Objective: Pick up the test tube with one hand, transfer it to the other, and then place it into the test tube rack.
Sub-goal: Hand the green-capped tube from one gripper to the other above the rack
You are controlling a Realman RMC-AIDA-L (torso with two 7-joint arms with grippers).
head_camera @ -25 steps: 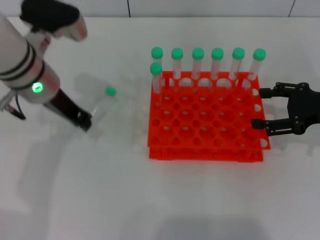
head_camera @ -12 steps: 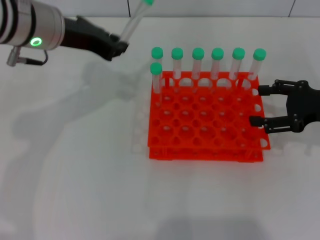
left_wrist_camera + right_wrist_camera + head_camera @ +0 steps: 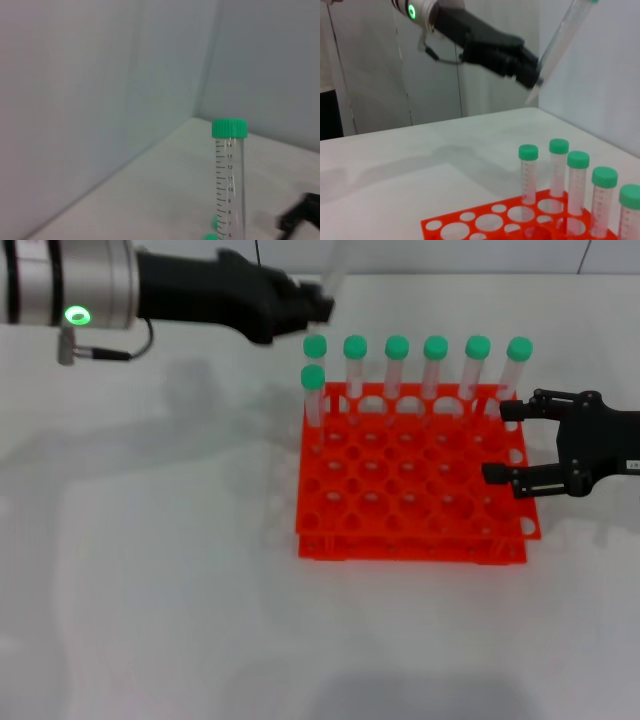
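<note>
Head view, left gripper point(image 3: 318, 306) grasping test tube point(image 3: 333, 270), now nearer rack point(image 3: 410, 480), right gripper point(image 3: 503, 441) spread wide

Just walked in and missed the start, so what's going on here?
The left gripper holds a test tube in the air, behind the orange rack. The right gripper waits open at the rack's right edge. Seven green-capped tubes already stand in the rack.

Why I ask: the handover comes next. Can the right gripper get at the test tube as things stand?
Probably yes. The left gripper holds the test tube in open air beyond the test tube rack; the right gripper is open beside it.
</note>
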